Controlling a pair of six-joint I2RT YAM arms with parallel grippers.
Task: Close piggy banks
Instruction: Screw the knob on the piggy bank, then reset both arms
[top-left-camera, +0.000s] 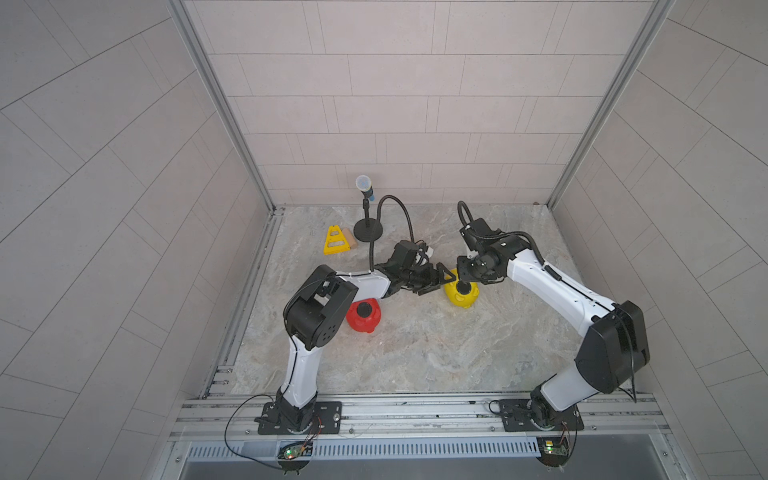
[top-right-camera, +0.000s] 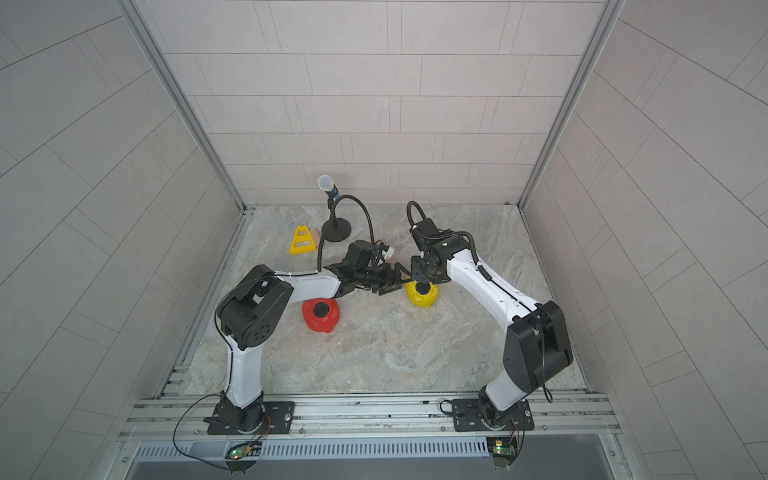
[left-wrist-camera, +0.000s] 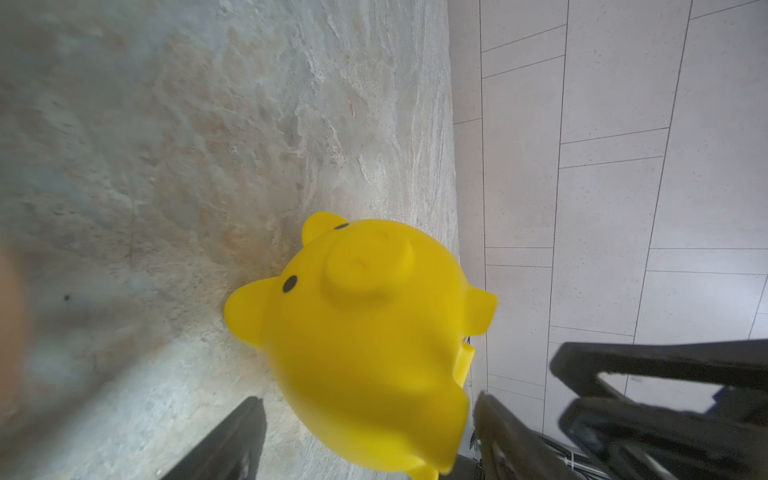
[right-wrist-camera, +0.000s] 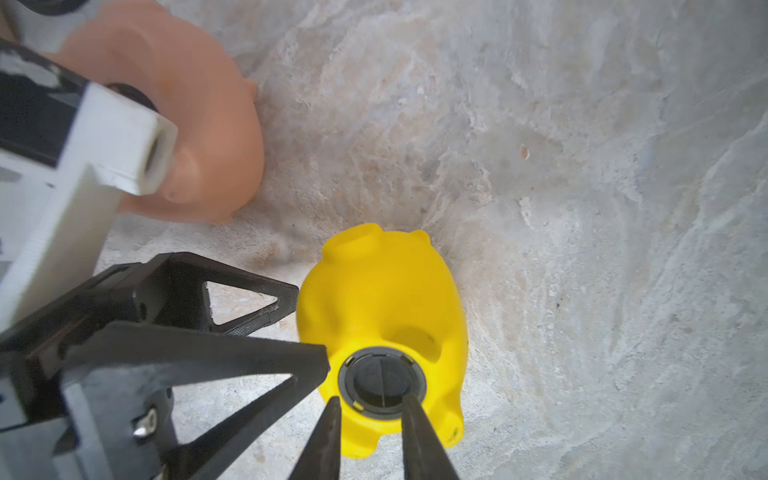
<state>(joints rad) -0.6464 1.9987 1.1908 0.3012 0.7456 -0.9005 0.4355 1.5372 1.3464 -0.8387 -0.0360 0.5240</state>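
We find the yellow pig (top-left-camera: 462, 298) (right-wrist-camera: 382, 299) on its back near the middle of the table (top-left-camera: 415, 357), belly hole upward. A black plug (right-wrist-camera: 380, 384) sits in that hole, though we cannot tell whether it is locked in. The right gripper (right-wrist-camera: 372, 405) hangs straight over it, its two slim fingers (right-wrist-camera: 326, 440) only a narrow way apart. Their tips are over the plug's rim with nothing pinched between them, and we cannot make out whether they touch the plug. The left gripper (right-wrist-camera: 311, 327) is at the same pig from the side, rolled so that one finger is above the other, jaws wide. In the left wrist view the pig's snout and black eyes face us between the two fingers (left-wrist-camera: 237, 436), and a strip of table shows between one finger and the plastic, so we read it as bracketing the pig, not clamping it. In the right wrist view its upper fingertip lies just beside the plug's rim. Close behind the left wrist lies the peach-pink pig (right-wrist-camera: 199, 124), partly hidden by it. The red pig (top-left-camera: 363, 318) (top-right-camera: 320, 316) lies well apart, half under the left forearm in both top views, belly up with another black plug (top-left-camera: 365, 309) in its hole. Toward the back stand a yellow triangular frame (top-left-camera: 336, 241), a tan block (top-left-camera: 351, 242) just beside it, and a microphone (top-left-camera: 363, 183) on a round-based stand.
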